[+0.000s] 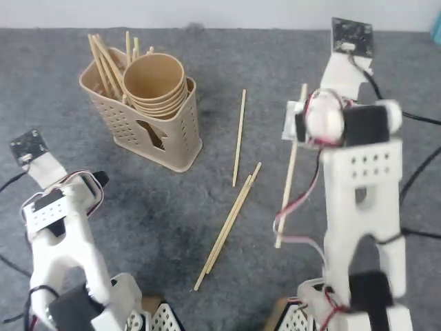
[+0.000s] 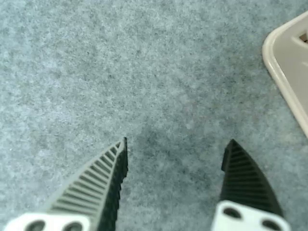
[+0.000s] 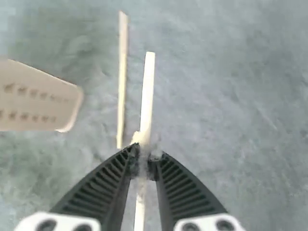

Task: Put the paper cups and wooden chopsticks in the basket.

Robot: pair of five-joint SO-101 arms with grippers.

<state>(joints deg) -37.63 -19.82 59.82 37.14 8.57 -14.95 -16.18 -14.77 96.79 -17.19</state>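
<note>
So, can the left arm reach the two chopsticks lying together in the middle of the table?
Probably yes. The left gripper is open and empty, and only bare carpet lies between it and the pair of chopsticks; the basket stands farther back.

On the table [image 1: 158,207], far left: basket [image 1: 148,131], with stacked paper cups [image 1: 155,79] inside and upright chopsticks [image 1: 107,58] to their left. Right of the basket, lone chopstick [image 1: 239,138]; nearer the arms, chopstick pair [image 1: 227,227] side by side. Farther right, clamped chopstick [image 3: 147,91] in right tool [image 3: 143,156]. Front left, left tool [image 2: 178,141] over bare table near the basket.
</note>
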